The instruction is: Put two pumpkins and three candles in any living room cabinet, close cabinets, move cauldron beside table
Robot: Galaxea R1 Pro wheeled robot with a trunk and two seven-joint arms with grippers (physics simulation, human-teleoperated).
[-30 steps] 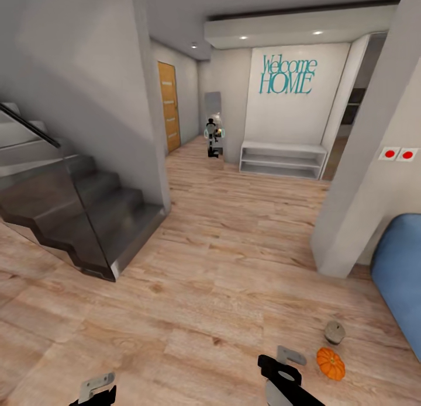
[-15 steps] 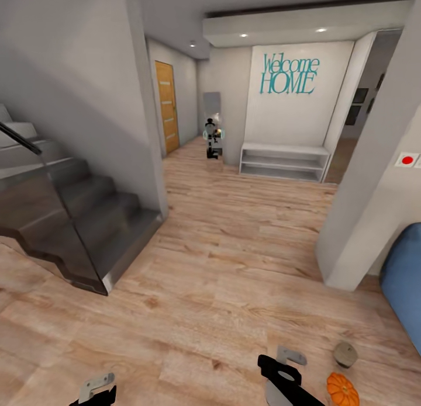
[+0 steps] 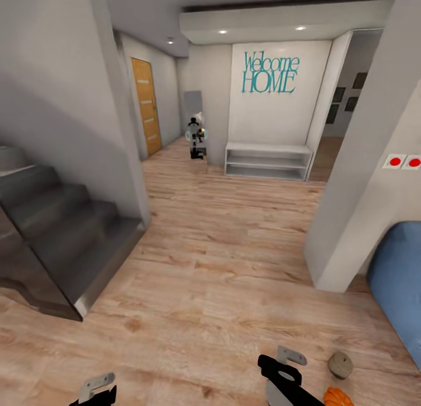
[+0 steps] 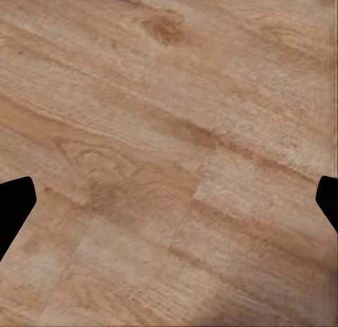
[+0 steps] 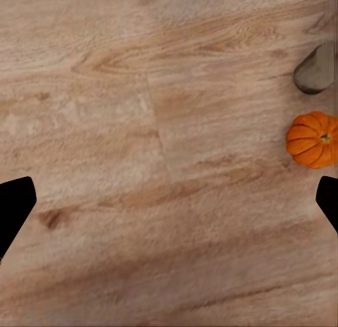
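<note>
nothing of the task looks done from here: a pumpkin (image 5: 313,139) and a candle (image 5: 318,69) both lie loose on the floor, close together but apart, and neither is in a gripper. in the head view the candle (image 3: 340,364) sits near the lower right corner and just the top of the pumpkin (image 3: 338,397) peeps in at the bottom edge, beside the right arm. the other pumpkin, the other candles, the cabinet, the cauldron and the table are out of sight, so their state can't be judged; all five pieces, the cabinet fronts and the cauldron are best taken as left to do. the right gripper (image 5: 169,204) hangs over bare boards with its jaws spread wide and nothing between them, the pumpkin off to one side of it. the left gripper (image 4: 169,200) is likewise wide apart and empty over plain floor. the floor (image 3: 222,260) is pale wood plank with a strong grain, flat and uncluttered, so round things could roll on it if nudged. the room is an open hall: dark stairs (image 3: 52,231) on the left, an orange door (image 3: 145,105) further back, a white wall with a teal welcome sign (image 3: 269,73) above a low white shelf (image 3: 268,160), a pillar (image 3: 374,160) on the right with two red buttons (image 3: 403,161), and the edge of a blue seat (image 3: 400,289) beside it.
</note>
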